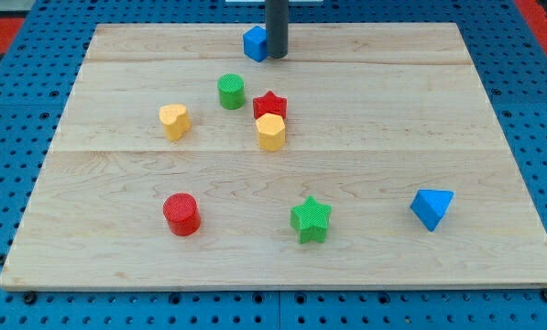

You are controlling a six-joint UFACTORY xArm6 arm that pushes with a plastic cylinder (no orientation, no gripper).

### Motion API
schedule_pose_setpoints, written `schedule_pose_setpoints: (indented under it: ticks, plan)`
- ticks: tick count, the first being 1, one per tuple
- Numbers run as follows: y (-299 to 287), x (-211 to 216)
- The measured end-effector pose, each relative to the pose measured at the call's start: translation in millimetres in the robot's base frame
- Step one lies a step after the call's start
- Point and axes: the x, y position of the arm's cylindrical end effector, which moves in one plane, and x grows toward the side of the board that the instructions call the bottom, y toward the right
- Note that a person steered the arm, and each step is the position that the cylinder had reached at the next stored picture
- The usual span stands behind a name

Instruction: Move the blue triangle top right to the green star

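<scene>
The blue triangle [432, 208] lies near the view's lower right on the wooden board. The green star [311, 219] lies left of it, near the view's bottom centre, well apart from it. My rod comes down at the view's top centre, and my tip [277, 56] rests on the board right beside a blue cube [255, 43], on that cube's right side. The tip is far from both the blue triangle and the green star.
A green cylinder [231, 91], a red star [270, 105] and a yellow hexagonal block [271, 132] cluster in the middle. A yellow heart-like block [174, 121] lies to the left. A red cylinder [181, 214] lies at the lower left. The board [493, 110] sits on a blue pegboard.
</scene>
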Motion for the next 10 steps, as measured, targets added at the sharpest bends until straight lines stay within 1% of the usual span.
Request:
schedule_pose_setpoints:
  ticks: [1, 4, 5, 7, 8, 9, 10]
  plan:
    - [33, 20]
    - [38, 22]
    - [133, 74]
    - [221, 158]
    - [260, 257]
    - [217, 327]
    - [113, 311]
